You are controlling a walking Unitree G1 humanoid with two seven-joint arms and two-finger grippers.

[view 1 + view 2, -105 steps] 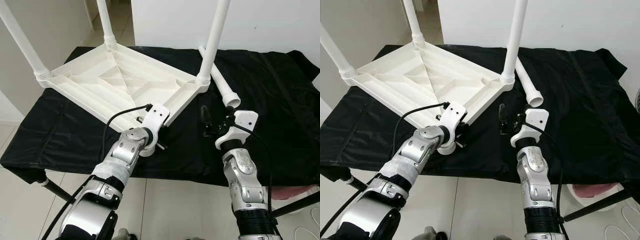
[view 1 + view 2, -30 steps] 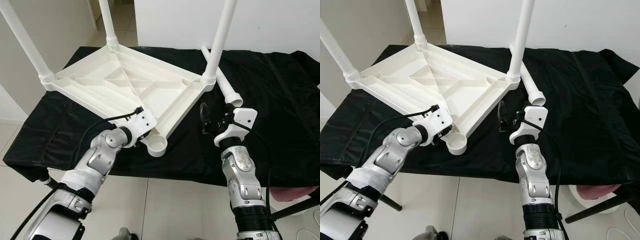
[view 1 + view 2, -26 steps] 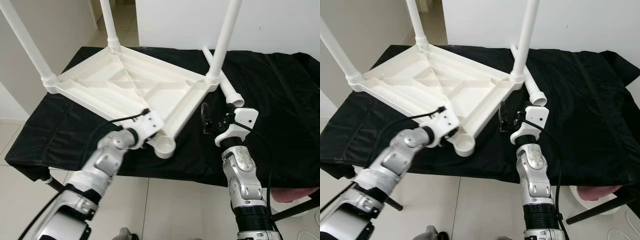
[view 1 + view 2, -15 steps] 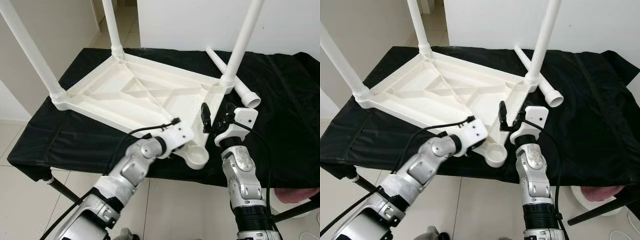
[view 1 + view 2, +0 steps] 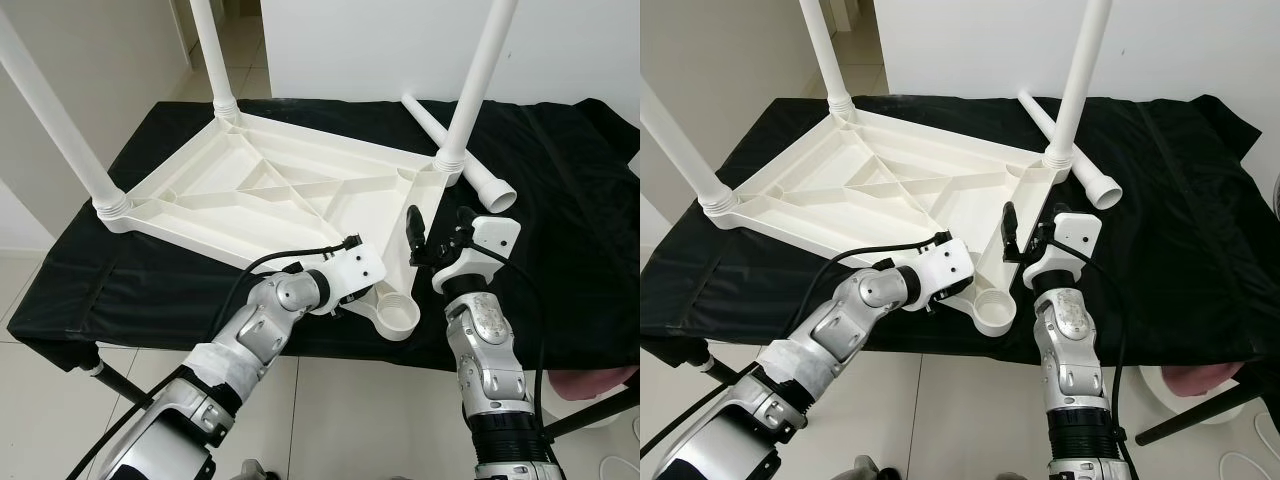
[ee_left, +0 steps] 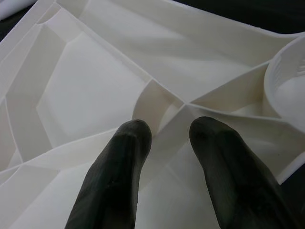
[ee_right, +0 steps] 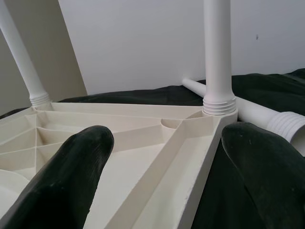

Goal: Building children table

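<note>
Upturned children's table on the black-draped table, both my hands at its near corner.

The white children's table [image 5: 270, 195] lies legs-up with three legs fitted; the loose leg [image 5: 462, 158] lies beside it. My left hand [image 6: 167, 143], fingers narrowly parted, rests on its ribs by the empty socket [image 5: 398, 320]; my right hand [image 7: 162, 148] gapes wide around its edge.

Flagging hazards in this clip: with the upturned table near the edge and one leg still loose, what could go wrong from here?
1. The white plastic upturned table has its empty leg socket close to the black-draped worktop's near edge; further pulling by the left gripper may tip it off.
2. The loose white tube leg lies behind the right gripper, an awkward reach past the standing leg.
</note>
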